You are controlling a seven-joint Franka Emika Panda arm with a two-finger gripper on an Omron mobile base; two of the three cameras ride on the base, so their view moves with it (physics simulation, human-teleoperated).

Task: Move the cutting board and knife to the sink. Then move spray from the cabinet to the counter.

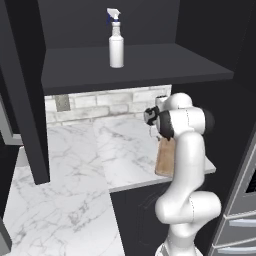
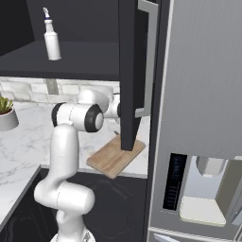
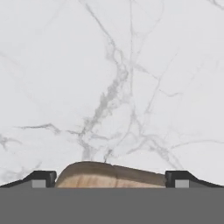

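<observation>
Gripper point(image 3: 112, 177): jaws spread wide, nothing held, poised over board end.
Cutting board point(image 2: 115, 156): at counter point(image 1: 75, 150) front edge, by fridge point(image 2: 203, 94) side; partly hidden by cabinet door point(image 2: 130, 71).
Knife: not made out.
Spray point(image 1: 116, 39): on cabinet shelf point(image 1: 150, 65).
Risk: board may be pushed off edge if grip is shallow; door may be struck on lift.

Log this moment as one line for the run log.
gripper: open, over cutting board edge | board: on counter, not lifted | spray: upright on cabinet shelf
</observation>
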